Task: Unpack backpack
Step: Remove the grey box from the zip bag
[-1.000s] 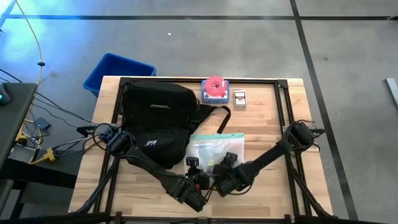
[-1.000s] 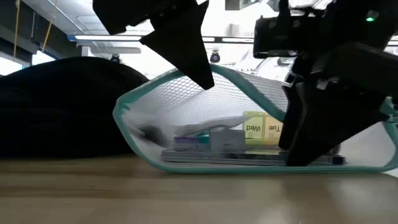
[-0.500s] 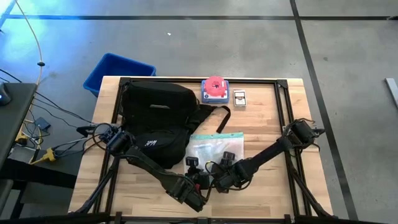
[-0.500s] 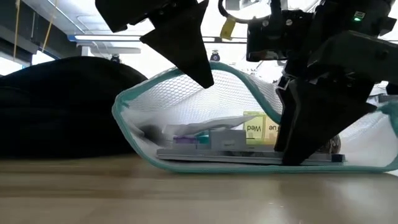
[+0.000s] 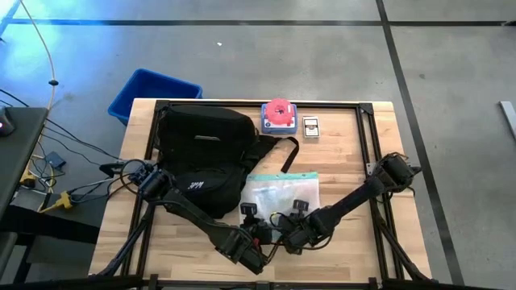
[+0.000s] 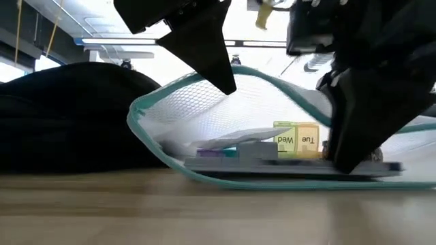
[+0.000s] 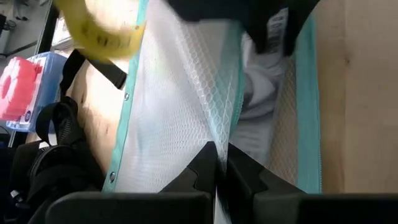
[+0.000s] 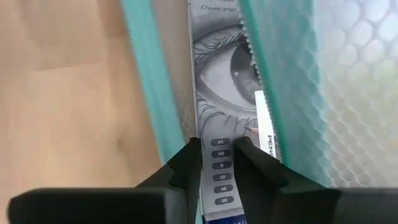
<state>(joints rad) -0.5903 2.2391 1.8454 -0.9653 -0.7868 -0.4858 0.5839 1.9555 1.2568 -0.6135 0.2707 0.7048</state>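
Where the two dark arms meet at the near edge of the desk (image 5: 347, 145), the high view hides the fingertips of the left gripper (image 5: 256, 234) and the right gripper (image 5: 292, 234) under their own housings, so neither grip is readable there; the backpack (image 5: 201, 157), black, soft and slumped with a small white logo, lies on the desk's left half, its strap trailing toward a mesh pouch (image 5: 282, 192) just beside it, with a blue bin (image 5: 149, 93) past the far left corner. From the low view, the backpack (image 6: 68, 119) is a dark mound cut off at the left, and the teal-edged pouch (image 6: 204, 109) is lifted at its upper rim by the left gripper (image 6: 221, 78), while the right gripper (image 6: 351, 160) blocks the pouch's right end beside a pill box (image 6: 296, 139) marked Wed and Tue. Seen from the left wrist, the left gripper (image 7: 217, 165) is clenched on the pouch's mesh (image 7: 174, 99). Seen from the right wrist, the right gripper (image 8: 217, 146) pinches a slim pencil case (image 8: 217, 62) printed with an eye, its far end cut off.
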